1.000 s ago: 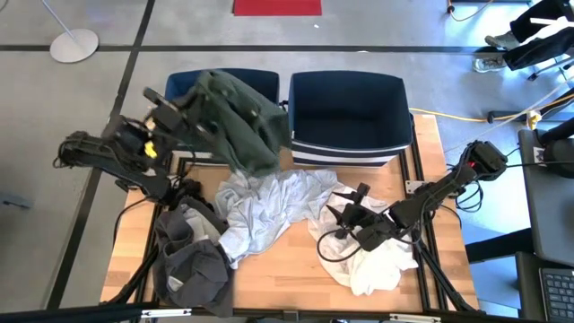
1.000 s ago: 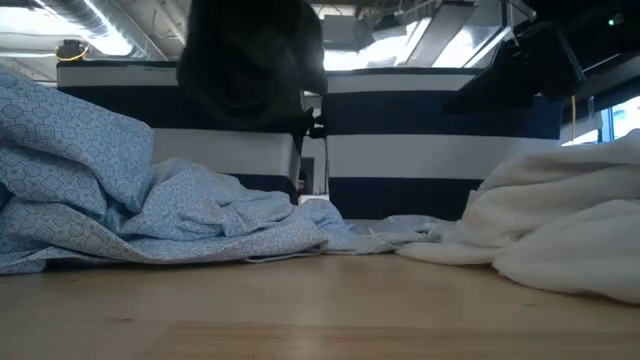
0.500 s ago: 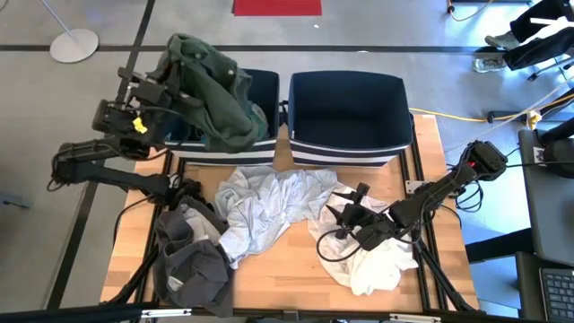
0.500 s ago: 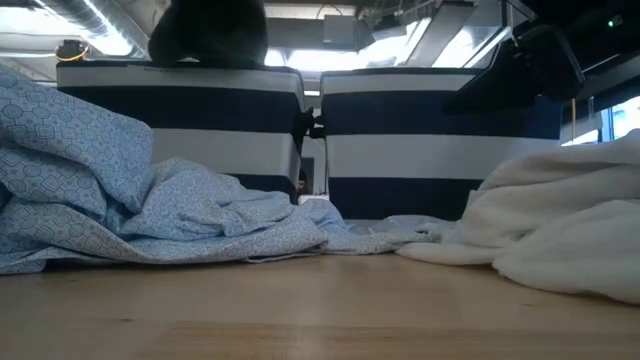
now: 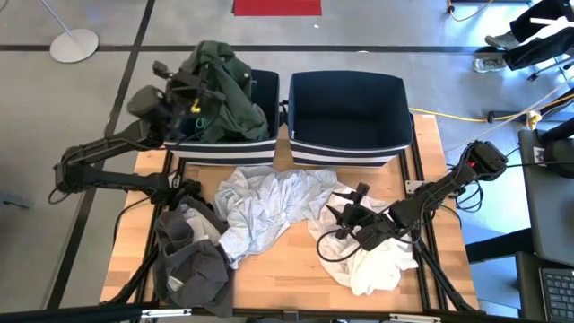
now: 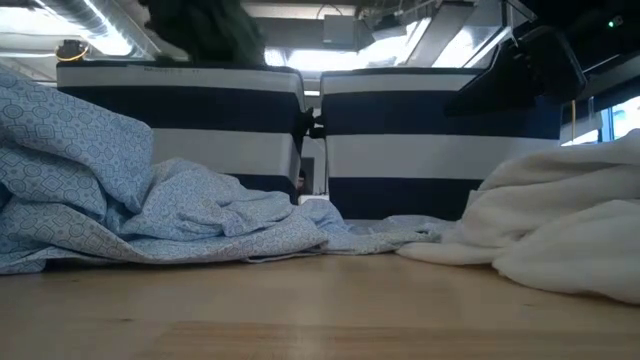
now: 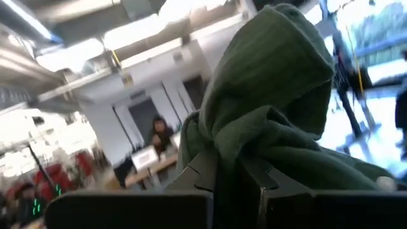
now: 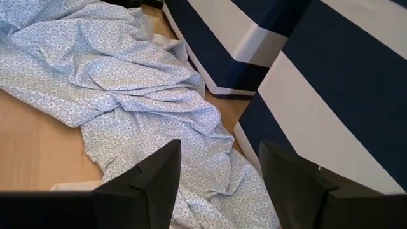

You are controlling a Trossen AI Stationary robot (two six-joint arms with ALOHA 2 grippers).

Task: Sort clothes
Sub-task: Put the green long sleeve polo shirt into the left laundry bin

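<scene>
Sorting barely begun. Left gripper point(image 5: 190, 100) clamped on dark green garment point(image 5: 224, 90), held over left bin point(image 5: 260, 144), upper left of high view. Right bin point(image 5: 348, 148) holds nothing visible. Right gripper point(image 5: 345, 220), fingers apart, hovers above white garment point(image 5: 381, 265). Patterned shirt point(image 5: 265, 206) and grey clothes point(image 5: 193, 265) unsorted on table point(image 5: 287, 274).

I log the garment point(image 5: 224, 94) in my left claw point(image 5: 193, 97) as dark green. Both bins point(image 5: 348, 112) are navy with broad white stripes. The spread shirt point(image 5: 265, 206) is pale blue with a fine geometric print. Cloth point(image 5: 377, 265) under my right claw point(image 5: 345, 218): plain white. Heap point(image 5: 193, 265) at the left edge: dark grey. Counter point(image 5: 278, 274): light wood. A red mat point(image 5: 276, 7) lies on the grey floor.
</scene>
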